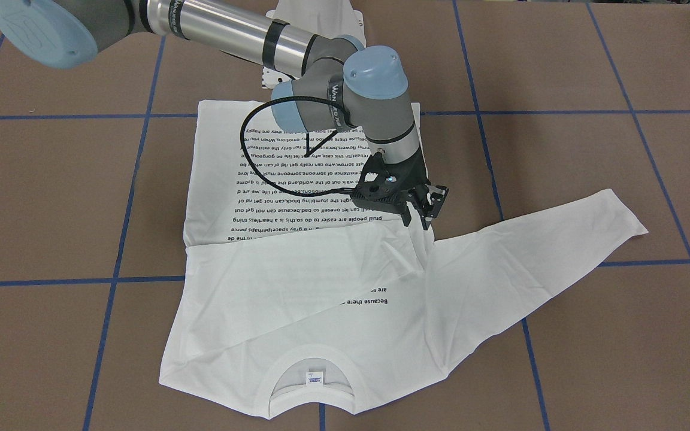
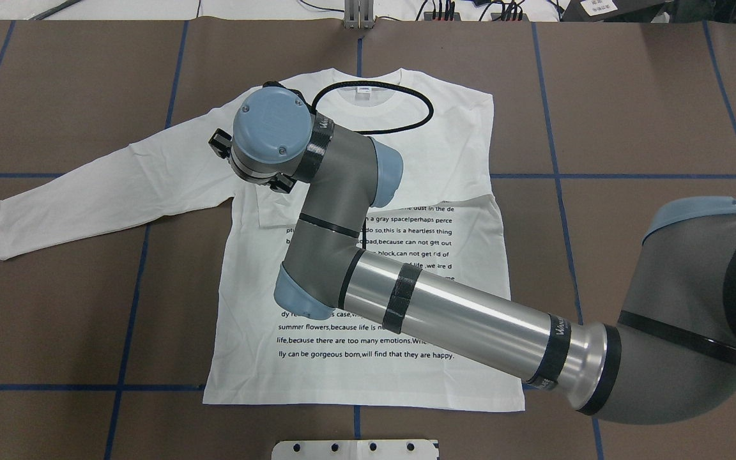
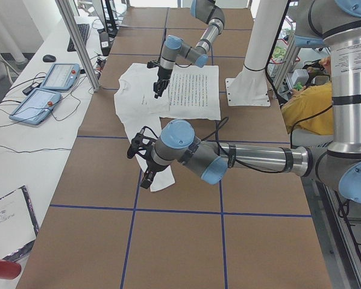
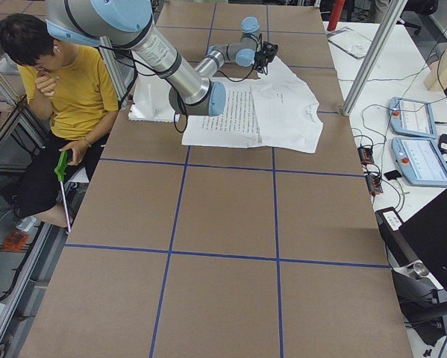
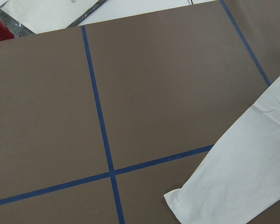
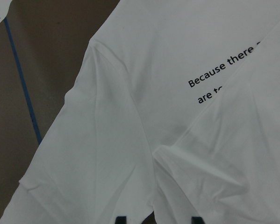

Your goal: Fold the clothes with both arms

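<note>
A white long-sleeved T-shirt (image 2: 457,147) lies flat, print side up, near the middle of a brown-covered table (image 2: 630,255) marked with blue tape lines (image 2: 559,191). Its hem faces the robot's side. Its ribbed collar (image 1: 312,359) and small neck label (image 1: 315,378) point to the operators' edge.

The shirt's right sleeve (image 1: 297,281) is folded across the chest, covering the top rows of the black printed text (image 2: 368,345). The left sleeve (image 2: 119,179) stretches out flat toward the table's left end.

The right arm (image 2: 457,313) reaches across the shirt from the robot's right. The right gripper (image 1: 417,222) hangs just over the cloth beside the left armpit, where the folded sleeve ends. Its two black fingertips (image 6: 121,220) stand apart, holding nothing, with white cloth showing between them in the wrist view.

The left arm (image 3: 258,159) extends over the left end of the table. The left gripper (image 3: 139,164) hangs above the cuff (image 5: 186,203) of the outstretched sleeve. Its jaws are apart.

A person in a yellow shirt (image 4: 66,89) sits off the table's edge on the robot's side.
</note>
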### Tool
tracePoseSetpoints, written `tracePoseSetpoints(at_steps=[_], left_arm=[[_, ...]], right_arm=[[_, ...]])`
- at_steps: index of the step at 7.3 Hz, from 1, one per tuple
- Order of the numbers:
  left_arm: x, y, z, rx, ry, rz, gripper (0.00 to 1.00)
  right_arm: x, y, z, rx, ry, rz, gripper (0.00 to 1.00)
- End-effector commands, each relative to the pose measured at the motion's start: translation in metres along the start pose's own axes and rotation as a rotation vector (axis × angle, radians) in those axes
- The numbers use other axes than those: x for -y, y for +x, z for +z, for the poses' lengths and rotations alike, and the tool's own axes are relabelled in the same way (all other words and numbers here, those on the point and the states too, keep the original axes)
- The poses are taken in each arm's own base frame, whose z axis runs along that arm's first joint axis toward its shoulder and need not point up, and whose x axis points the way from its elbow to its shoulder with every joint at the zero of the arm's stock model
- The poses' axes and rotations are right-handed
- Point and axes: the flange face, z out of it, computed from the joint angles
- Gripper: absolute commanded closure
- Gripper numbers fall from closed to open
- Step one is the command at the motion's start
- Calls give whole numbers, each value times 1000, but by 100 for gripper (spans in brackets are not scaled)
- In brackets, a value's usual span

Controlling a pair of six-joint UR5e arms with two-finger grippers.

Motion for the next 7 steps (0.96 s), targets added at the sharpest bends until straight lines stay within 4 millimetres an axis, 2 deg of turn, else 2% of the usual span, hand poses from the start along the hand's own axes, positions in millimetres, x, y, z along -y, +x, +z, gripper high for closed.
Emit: tracePoseSetpoints(at_steps=[1, 2, 3, 4, 5, 6, 7], left_arm=[[0, -1, 1, 2, -4, -7, 0], [-1, -2, 2, 5, -7, -92, 0], [-6, 6, 28, -4, -54, -169, 0], [-5, -1, 65, -2, -114, -185, 0], [4, -16, 88, 1, -144, -217, 0], [2, -15, 110, -6, -170, -202, 0], [9, -22, 135, -15, -181, -188, 0]], right_arm=[[-6, -17, -10, 21, -6, -2, 18], [-8, -24, -19, 36, -10, 3, 6], [3, -14, -23, 7, 2, 12, 1], [41, 9, -46, -47, 14, 28, 1], [90, 48, -73, -88, -61, -7, 1], [127, 103, -104, -72, -72, -55, 1], [156, 138, -122, -78, -77, -76, 1]])
